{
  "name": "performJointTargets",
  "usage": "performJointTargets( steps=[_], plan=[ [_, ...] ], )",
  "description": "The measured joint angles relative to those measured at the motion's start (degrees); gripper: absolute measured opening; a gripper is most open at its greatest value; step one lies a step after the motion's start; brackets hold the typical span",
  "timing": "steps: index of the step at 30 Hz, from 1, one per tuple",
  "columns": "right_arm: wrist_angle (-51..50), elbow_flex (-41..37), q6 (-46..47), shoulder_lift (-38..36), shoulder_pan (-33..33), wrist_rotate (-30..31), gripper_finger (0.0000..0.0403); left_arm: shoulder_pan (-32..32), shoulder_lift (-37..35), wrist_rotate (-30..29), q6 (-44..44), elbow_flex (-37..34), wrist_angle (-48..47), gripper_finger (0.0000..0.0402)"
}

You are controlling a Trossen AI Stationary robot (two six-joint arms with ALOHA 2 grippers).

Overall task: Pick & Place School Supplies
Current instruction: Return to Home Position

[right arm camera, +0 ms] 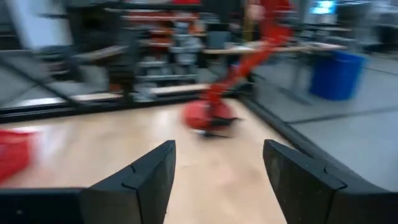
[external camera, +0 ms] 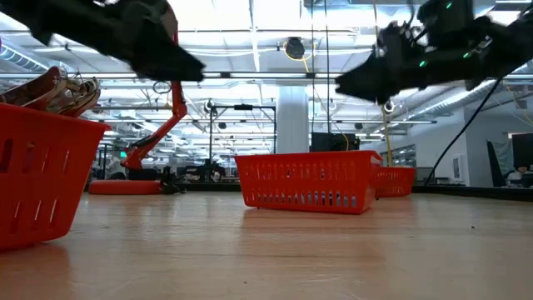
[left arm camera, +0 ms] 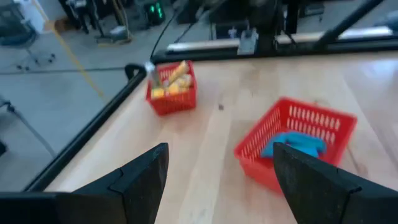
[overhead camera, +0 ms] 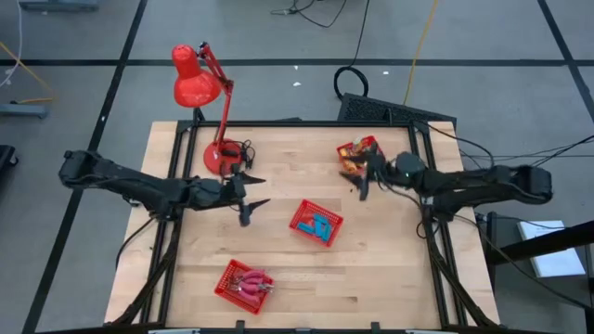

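Three red mesh baskets stand on the wooden table. The middle basket holds blue blocks. The far right basket holds yellow-orange packets. The near basket holds pink-handled tools. My left gripper is open and empty, above the table left of the middle basket. My right gripper is open and empty, high above the table.
A red desk lamp stands with its base at the table's far left, close behind my left gripper. Bare wood lies between the baskets and along the near right of the table. A black frame borders the table.
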Motion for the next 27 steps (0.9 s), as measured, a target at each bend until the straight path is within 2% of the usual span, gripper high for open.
performJointTargets(
  steps=[2, 7, 13, 17, 22, 27],
  plan=[
    [-2.7, 0.0, 0.0, -2.8, 4.9, 0.8, 0.0231, -2.3, -4.6, -2.6, -1.5, 0.1, -5.6, 0.0285],
    [-10.3, 0.0, -0.4, -8.9, 17.4, 9.8, 0.0231, -10.1, -15.7, -9.9, -8.7, 0.5, -19.2, 0.0285],
    [-16.0, 0.0, -0.3, -13.4, 30.7, 20.0, 0.0230, -21.5, -22.0, -18.1, -23.3, 0.4, -34.6, 0.0285],
    [-16.4, 0.0, -0.7, -14.9, 36.9, 24.2, 0.0226, -28.5, -22.4, -21.2, -26.0, 0.4, -37.2, 0.0285],
    [-16.7, 0.0, -0.6, -16.5, 41.1, 24.1, 0.0215, -35.3, -22.4, -27.4, -26.6, 0.4, -37.7, 0.0285],
    [-16.4, 0.0, 1.8, -18.2, 42.4, 24.1, 0.0210, -39.5, -22.4, -28.3, -27.0, 0.4, -37.6, 0.0285]
  ],
)
